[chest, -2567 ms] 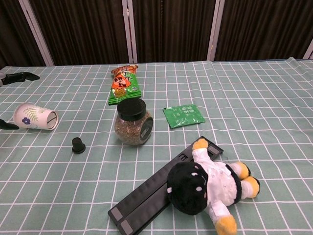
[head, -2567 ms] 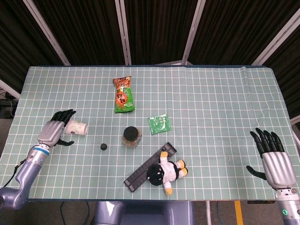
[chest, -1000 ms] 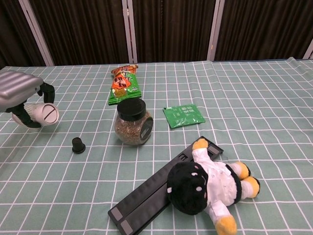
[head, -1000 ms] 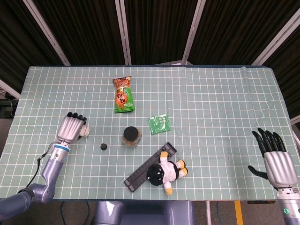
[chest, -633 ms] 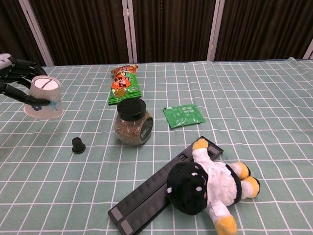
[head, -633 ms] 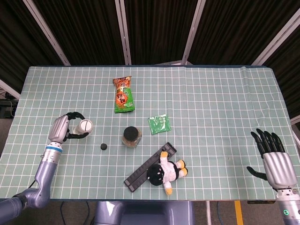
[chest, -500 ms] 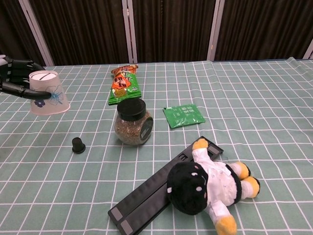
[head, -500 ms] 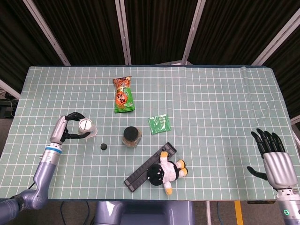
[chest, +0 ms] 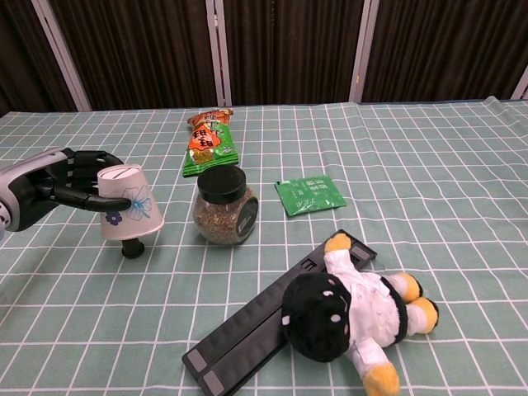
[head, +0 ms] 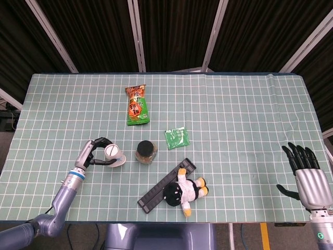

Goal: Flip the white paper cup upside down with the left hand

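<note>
Left hand (chest: pixel 49 192) holds the inverted white paper cup (chest: pixel 129 206) beside the jar (chest: pixel 224 207).

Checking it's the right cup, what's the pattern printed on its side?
White cup with a blue flower outline and a dark blue sprig; clearest in the chest view.

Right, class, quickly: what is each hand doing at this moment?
Left hand: holding the white paper cup, base up.
Right hand: open, fingers spread, holding nothing.
</note>
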You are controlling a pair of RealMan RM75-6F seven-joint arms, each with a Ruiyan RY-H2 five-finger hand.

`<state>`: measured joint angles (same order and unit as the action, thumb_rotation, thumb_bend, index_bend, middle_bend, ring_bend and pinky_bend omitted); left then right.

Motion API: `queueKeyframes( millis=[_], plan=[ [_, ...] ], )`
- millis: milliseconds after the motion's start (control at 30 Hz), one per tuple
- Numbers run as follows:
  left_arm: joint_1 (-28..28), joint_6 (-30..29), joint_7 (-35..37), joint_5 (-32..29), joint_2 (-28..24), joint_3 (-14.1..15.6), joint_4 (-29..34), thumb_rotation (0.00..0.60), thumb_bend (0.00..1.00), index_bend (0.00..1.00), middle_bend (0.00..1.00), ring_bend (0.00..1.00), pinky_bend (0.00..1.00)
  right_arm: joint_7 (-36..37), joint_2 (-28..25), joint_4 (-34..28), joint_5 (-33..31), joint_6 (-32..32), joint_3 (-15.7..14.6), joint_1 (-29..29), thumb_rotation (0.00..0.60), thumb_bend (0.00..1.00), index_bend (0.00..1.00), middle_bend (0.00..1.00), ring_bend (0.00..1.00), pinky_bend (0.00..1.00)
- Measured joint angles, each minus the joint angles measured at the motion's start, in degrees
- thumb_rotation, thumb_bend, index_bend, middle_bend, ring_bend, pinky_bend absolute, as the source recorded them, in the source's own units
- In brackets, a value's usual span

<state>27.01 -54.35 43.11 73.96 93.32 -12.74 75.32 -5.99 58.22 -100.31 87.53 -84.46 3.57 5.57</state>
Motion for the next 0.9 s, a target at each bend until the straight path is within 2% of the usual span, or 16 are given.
queueKeyframes(
  millis=[333, 433, 500, 567, 633, 667, 700, 900],
  plan=[
    [-0.04, -1.18, -1.67, 0.04, 2.2, 0.97, -2.45, 0.6, 0.09, 0.49, 0.4, 0.3, 0.3, 0.38, -0.15, -0.04, 0.01, 0.06, 0.01, 0.0, 0.6, 0.0, 0.0, 0.0, 0.0, 0.0],
    [-0.26, -1.74, -2.52, -0.03, 2.63, 1.22, -3.11, 0.6, 0.09, 0.48, 0.37, 0.27, 0.27, 0.2, -0.07, -0.14, 0.08, 0.06, -0.01, 0.02, 0.6, 0.0, 0.0, 0.0, 0.0, 0.0],
    [-0.41, -2.06, -3.01, -0.01, 2.8, 1.42, -3.51, 0.6, 0.09, 0.43, 0.27, 0.19, 0.2, 0.13, -0.06, -0.19, 0.14, 0.06, -0.01, 0.04, 0.6, 0.0, 0.0, 0.0, 0.0, 0.0],
    [-0.46, -2.07, -3.34, 0.15, 2.79, 1.72, -3.71, 0.6, 0.09, 0.26, 0.09, 0.05, 0.09, 0.1, -0.06, -0.2, 0.17, 0.06, -0.02, 0.05, 0.6, 0.0, 0.0, 0.0, 0.0, 0.0],
    [-0.38, -1.58, -3.6, 0.39, 2.48, 2.13, -3.78, 0.6, 0.09, 0.08, 0.01, 0.0, 0.02, 0.03, -0.03, -0.17, 0.16, 0.06, -0.02, 0.05, 0.6, 0.0, 0.0, 0.0, 0.0, 0.0],
    [-0.31, -1.15, -3.71, 0.5, 2.18, 2.38, -3.76, 0.6, 0.09, 0.04, 0.0, 0.0, 0.0, 0.02, -0.01, -0.13, 0.11, 0.06, 0.0, 0.05, 0.6, 0.0, 0.0, 0.0, 0.0, 0.0],
    [-0.24, -0.66, -3.75, 0.6, 1.74, 2.57, -3.67, 0.6, 0.09, 0.0, 0.0, 0.0, 0.0, 0.06, 0.0, -0.12, 0.09, 0.07, 0.02, 0.06, 0.6, 0.0, 0.0, 0.0, 0.0, 0.0],
    [-0.54, -1.14, -2.61, 1.36, -0.66, 2.72, -1.9, 0.6, 0.09, 0.0, 0.0, 0.0, 0.0, 0.18, -0.08, -0.21, 0.4, -0.15, -0.05, -0.02, 0.6, 0.0, 0.0, 0.0, 0.0, 0.0]
  ],
)
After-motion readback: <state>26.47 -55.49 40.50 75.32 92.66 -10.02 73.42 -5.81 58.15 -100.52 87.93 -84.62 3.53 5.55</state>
